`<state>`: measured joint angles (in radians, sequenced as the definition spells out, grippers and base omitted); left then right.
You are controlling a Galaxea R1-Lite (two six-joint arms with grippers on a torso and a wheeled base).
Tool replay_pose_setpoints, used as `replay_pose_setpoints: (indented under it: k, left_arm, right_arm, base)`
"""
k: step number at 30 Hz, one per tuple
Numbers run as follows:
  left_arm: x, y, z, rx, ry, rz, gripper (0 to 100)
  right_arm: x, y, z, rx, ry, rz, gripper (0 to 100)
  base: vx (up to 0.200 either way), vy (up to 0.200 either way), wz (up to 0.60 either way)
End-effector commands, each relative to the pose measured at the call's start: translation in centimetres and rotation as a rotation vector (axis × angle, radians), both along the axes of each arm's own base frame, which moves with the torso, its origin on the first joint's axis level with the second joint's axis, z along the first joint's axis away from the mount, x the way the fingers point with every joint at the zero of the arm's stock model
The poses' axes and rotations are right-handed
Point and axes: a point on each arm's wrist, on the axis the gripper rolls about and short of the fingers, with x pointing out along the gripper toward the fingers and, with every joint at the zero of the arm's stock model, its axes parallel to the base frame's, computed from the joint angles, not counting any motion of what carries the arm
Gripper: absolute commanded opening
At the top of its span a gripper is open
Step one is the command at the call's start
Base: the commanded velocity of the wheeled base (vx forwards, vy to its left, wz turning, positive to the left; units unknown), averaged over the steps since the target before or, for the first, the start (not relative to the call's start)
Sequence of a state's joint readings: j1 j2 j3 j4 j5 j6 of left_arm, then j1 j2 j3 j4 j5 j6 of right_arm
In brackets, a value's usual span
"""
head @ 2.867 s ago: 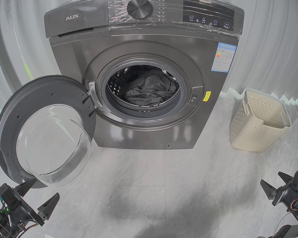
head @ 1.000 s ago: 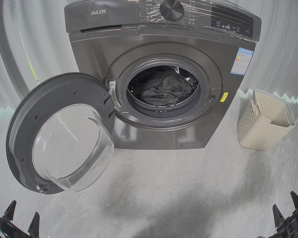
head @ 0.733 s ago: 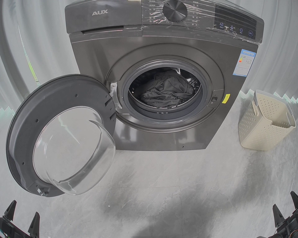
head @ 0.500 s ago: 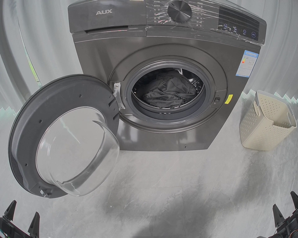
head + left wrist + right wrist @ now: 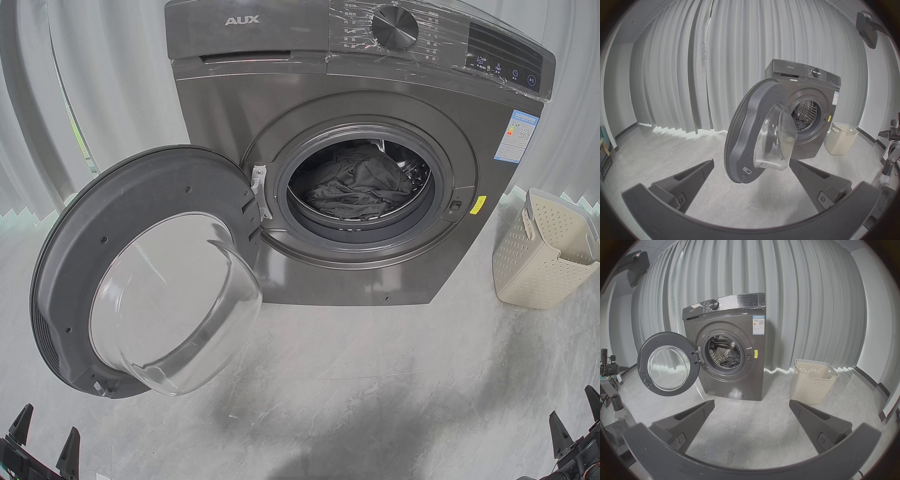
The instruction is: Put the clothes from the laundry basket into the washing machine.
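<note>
Clothes (image 5: 356, 181) — dark, crumpled, perhaps one garment — lie in the perforated drum (image 5: 417, 170).

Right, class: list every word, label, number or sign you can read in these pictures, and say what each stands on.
"AUX": pale letters on the drawer panel of the washing machine.
Blue label on the machine's front: print too small to read.
Yellow sticker beside the door opening: unreadable.
Control panel icons and markings around the dial: too small to read.
Laundry basket: no print visible.
</note>
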<state>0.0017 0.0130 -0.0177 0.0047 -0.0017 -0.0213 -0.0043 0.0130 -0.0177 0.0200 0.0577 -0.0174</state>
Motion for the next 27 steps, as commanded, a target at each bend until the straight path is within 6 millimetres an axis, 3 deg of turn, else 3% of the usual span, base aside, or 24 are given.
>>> replay_pose_setpoints:
  k: [1,14,23,27]
  left_arm:
    - [0.08,0.00,-0.46,0.000,0.011,0.002,100]
    - [0.07,-0.01,-0.42,0.004,0.009,-0.003,100]
    - [0.08,0.00,-0.46,0.004,0.011,-0.002,100]
    - [0.07,0.01,-0.45,0.009,0.008,0.003,100]
  right_arm:
    - [-0.03,0.00,-0.31,-0.001,-0.003,0.000,100]
    - [-0.03,0.00,-0.31,-0.001,-0.003,0.002,100]
    - [-0.03,0.00,-0.31,-0.001,-0.003,0.002,100]
    - [-0.03,0.00,-0.31,-0.001,-0.003,0.002,100]
  base:
    - [0.000,0.000,0.00]
    - [0.000,0.000,0.00]
    - [-0.200,0.000,0.00]
    - [0.000,0.000,0.00]
